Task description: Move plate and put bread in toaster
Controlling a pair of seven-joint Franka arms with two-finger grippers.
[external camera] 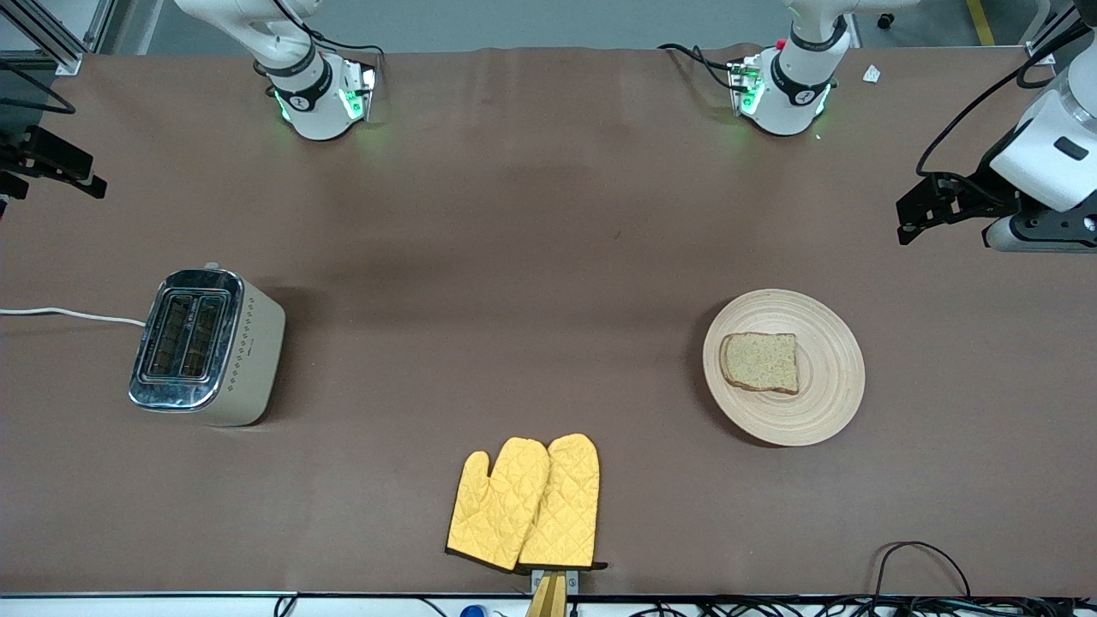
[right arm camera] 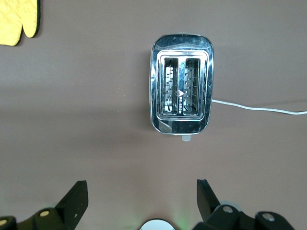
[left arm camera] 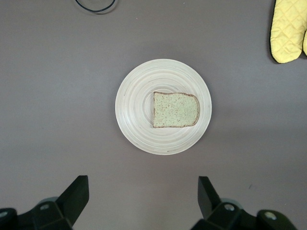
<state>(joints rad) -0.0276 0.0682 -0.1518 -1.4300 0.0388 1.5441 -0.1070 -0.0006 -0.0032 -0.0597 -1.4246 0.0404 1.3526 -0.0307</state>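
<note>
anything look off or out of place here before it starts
Nothing stands out. The speckled tan bread slice lies flat on the round pale wooden plate. The cream and chrome toaster stands upright with both slots empty. The yellow quilted oven mitts lie flat, overlapping. The left gripper and right gripper wait with jaws open.

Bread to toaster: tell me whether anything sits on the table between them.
Nothing visible does. The bread lies on the plate toward the left arm's end, the toaster toward the right arm's end, both slots empty. The yellow oven mitts lie nearer the front camera than that line. Both pincers, left and right, hang open.
</note>
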